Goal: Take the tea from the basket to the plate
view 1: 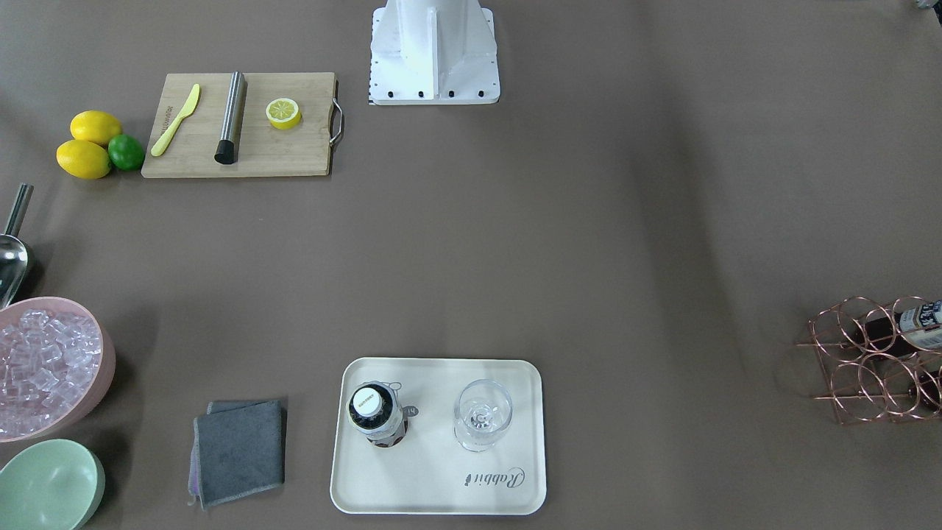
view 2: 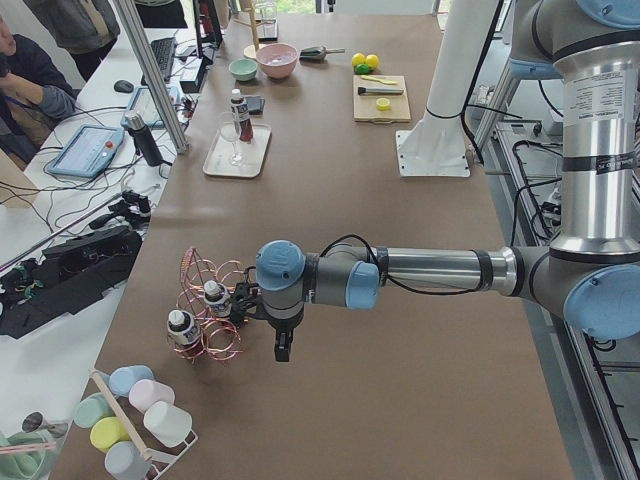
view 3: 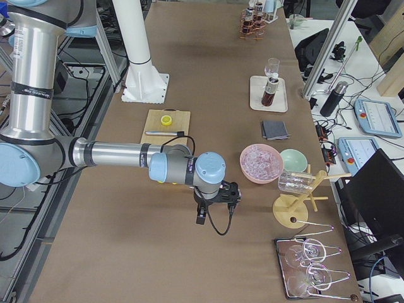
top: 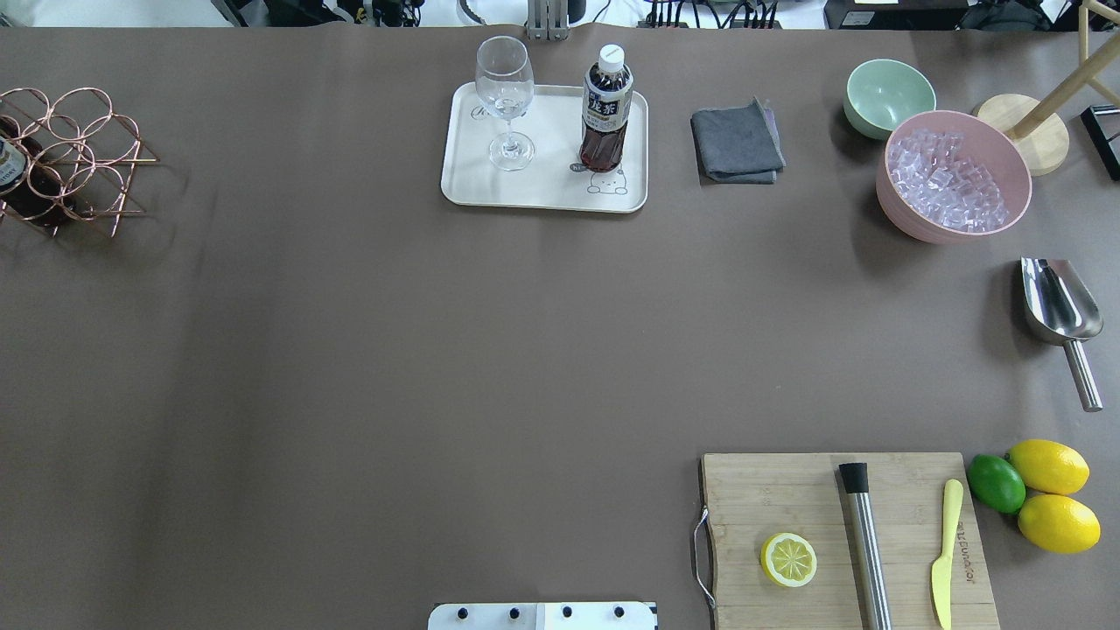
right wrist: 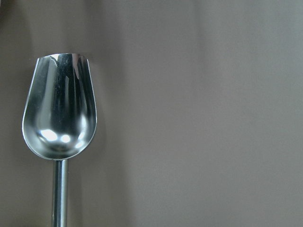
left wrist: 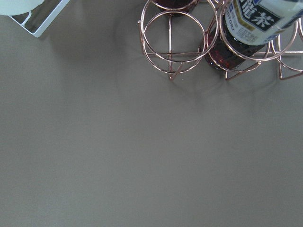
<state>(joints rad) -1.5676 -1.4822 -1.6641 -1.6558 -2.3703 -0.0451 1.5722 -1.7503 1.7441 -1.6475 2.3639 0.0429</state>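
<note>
Already upright on Rabbit tray (top: pixel 542 191), far from fingers: tea bottle (top: pixel 605 114). Beside left gripper (view 2: pixel 243 302): copper basket (view 1: pixel 857 364); below right gripper (view 3: pixel 228 191): scoop (right wrist: pixel 59 109). Finger state: cannot tell.

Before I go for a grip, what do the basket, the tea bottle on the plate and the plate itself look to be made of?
Basket: thin metal wire with a glossy rose-gold finish that glints on its rings.
Tea bottle: probably clear plastic, since the dark liquid shows through its wall.
Plate: smooth cream surface with a dull sheen. It is likely plastic or melamine, possibly ceramic.
</note>
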